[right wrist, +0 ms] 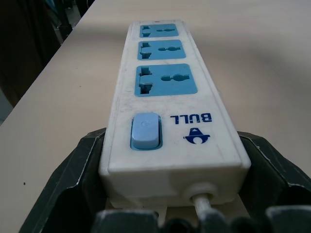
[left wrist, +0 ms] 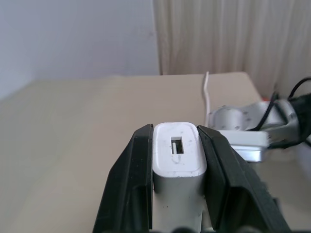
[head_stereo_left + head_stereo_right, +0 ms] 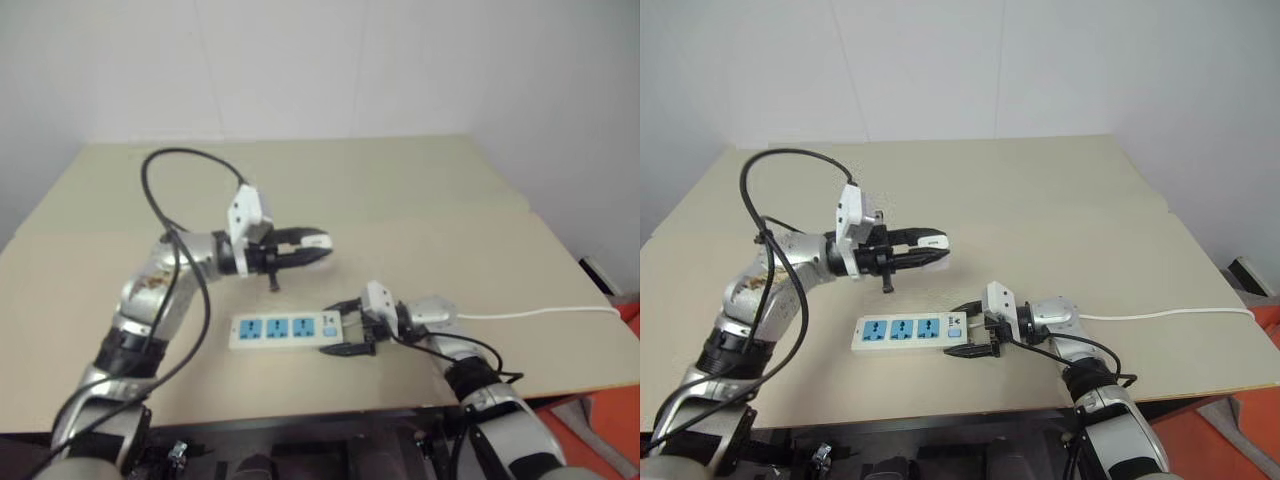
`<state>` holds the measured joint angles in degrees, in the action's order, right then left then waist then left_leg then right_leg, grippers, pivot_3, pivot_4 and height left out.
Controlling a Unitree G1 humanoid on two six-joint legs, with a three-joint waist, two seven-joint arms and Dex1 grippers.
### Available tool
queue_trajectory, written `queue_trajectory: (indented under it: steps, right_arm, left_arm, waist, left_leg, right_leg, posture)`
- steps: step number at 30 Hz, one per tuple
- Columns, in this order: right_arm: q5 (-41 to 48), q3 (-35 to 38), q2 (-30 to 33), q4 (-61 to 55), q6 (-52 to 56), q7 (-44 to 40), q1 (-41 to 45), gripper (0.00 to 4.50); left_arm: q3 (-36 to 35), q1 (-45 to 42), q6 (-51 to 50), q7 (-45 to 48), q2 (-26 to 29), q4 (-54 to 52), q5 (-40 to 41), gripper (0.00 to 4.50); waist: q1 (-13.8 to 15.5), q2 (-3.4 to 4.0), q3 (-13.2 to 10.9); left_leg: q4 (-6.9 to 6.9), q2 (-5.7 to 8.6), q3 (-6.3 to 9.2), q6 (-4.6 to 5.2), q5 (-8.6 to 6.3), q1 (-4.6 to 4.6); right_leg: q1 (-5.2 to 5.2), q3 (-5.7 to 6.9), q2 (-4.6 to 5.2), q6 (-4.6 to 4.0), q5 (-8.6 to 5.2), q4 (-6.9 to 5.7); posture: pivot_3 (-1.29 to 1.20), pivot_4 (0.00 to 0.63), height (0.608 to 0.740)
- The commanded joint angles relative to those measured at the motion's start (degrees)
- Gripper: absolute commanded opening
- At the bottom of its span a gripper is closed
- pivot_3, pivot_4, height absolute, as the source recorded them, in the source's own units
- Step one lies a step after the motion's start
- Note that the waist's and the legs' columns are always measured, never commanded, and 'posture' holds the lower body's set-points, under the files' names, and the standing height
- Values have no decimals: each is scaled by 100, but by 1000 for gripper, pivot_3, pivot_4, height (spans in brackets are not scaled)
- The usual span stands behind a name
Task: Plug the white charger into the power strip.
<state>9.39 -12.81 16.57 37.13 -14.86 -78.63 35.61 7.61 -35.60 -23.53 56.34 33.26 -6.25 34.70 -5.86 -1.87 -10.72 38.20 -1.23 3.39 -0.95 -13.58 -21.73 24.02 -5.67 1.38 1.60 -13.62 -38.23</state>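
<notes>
Left gripper (image 2: 177, 194) clamps white charger (image 2: 178, 155) by its smooth rigid sides, above table (image 3: 420, 190) (light, may slip); right gripper (image 3: 352, 326) clasps power strip (image 3: 285, 329) switch end, lying flat.

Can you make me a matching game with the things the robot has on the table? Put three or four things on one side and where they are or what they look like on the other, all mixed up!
Things:
1. white charger
2. power strip
3. switch
4. cord

Places or looks:
A. thin and white, trailing across the table toward its edge
B. pinched between the left gripper's black fingers, up off the table
C. small and blue, at the end of the strip beside the right gripper
D. lying flat on the table, one end between the right gripper's fingers

Pairs: 1-B, 2-D, 3-C, 4-A
</notes>
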Motion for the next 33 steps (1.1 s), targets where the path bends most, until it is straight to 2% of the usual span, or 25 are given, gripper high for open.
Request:
queue_trajectory:
  steps: [1, 13, 23, 33]
  right_arm:
    - [-162, -144, -30, 6, 28, 55, -157, 3435]
    - [-178, -141, -24, 1, 81, 134, -174, 3435]
    - [-168, -122, 28, -24, 127, 153, -138, 3435]
    - [-144, -111, 33, -92, 179, 195, -152, 3435]
  left_arm:
    - [-233, 219, -359, -269, -123, -476, 215, 1029]
    - [-309, 962, -661, 8, -231, -365, 250, 1029]
    - [-77, 1073, -124, 650, -274, -34, -213, 1029]
    - [66, 1111, 831, 1309, -332, 599, -738, 1029]
  waist:
    - [6, 0, 3]
    - [8, -3, 14]
    - [12, -2, 13]
    - [13, -2, 14]
  left_leg:
    - [0, 0, 0, 0, 0, 0]
    - [-10, 0, -4, -1, 0, 15]
    - [-17, 1, -5, -1, -1, 47]
    - [-24, 1, -5, -1, -1, 60]
  right_leg:
    - [-1, 0, 0, 0, 0, 1]
    - [-13, -1, 0, 0, 0, 12]
    - [-50, -1, 0, 1, -1, 23]
    - [-65, -1, 0, 2, -3, 29]
  posture:
    - [0, 150, 740]
    - [0, 150, 740]
    - [0, 150, 740]
    - [0, 150, 740]
